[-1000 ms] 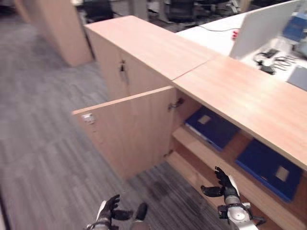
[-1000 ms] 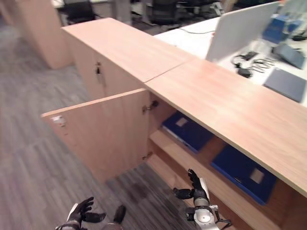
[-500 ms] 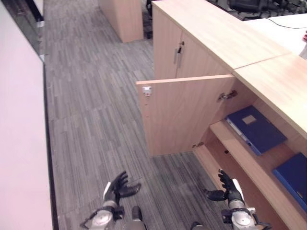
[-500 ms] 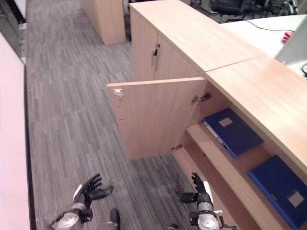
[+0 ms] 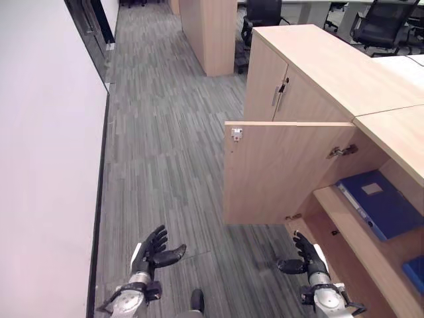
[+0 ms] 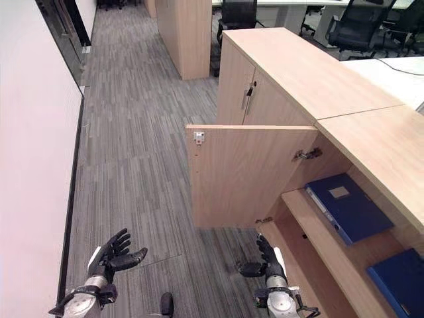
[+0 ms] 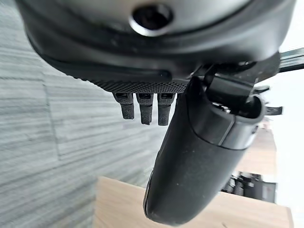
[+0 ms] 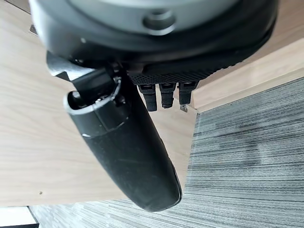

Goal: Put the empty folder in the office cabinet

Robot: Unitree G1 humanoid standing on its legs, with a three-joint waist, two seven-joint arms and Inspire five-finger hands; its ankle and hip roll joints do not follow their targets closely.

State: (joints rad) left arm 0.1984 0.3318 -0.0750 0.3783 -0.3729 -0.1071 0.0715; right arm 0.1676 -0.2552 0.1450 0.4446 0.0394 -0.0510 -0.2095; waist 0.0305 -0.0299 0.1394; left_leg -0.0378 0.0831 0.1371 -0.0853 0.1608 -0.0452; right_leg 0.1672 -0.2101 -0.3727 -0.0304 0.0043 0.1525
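The second blue folder [image 6: 398,282] is cut off at the corner. The cabinet [image 6: 344,139] runs off the right edge. The door [image 6: 252,172] leaves its left inside in view.

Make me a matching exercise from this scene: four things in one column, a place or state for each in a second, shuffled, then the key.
1. cabinet door
2. blue folder
3. left hand
4. office chair

a. open and empty, over the carpet
b. lying flat on the cabinet shelf
c. swung open
d. behind the cabinet, at the desk

Pairs: 1-c, 2-b, 3-a, 4-d
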